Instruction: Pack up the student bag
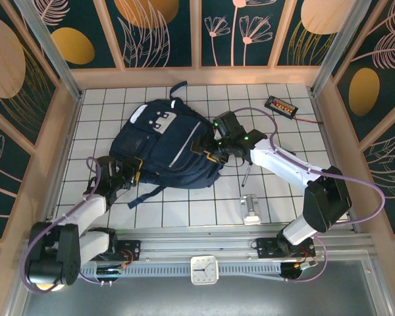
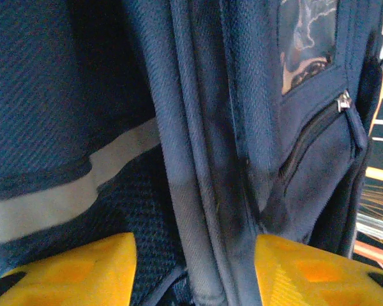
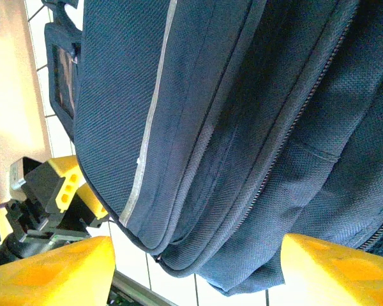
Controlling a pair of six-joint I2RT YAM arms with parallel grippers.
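Big navy-blue fabric backpack (image 1: 161,141) lay flat on the white gridded desk (image 1: 184,210). Left pincer (image 2: 195,277) sat partly open astride a bag fold, right pincer (image 3: 195,271) gaped wide around its edge.

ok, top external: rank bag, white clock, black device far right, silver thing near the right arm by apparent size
1. student bag, by far
2. white clock
3. black device and silver object look about equal; not ranking them.

White square-tiled tabletop (image 1: 184,212), dark grid lines. Dark teal wall panels (image 1: 164,39) with gold and pink plant prints left, right, far; pale wooden framing (image 1: 197,76).
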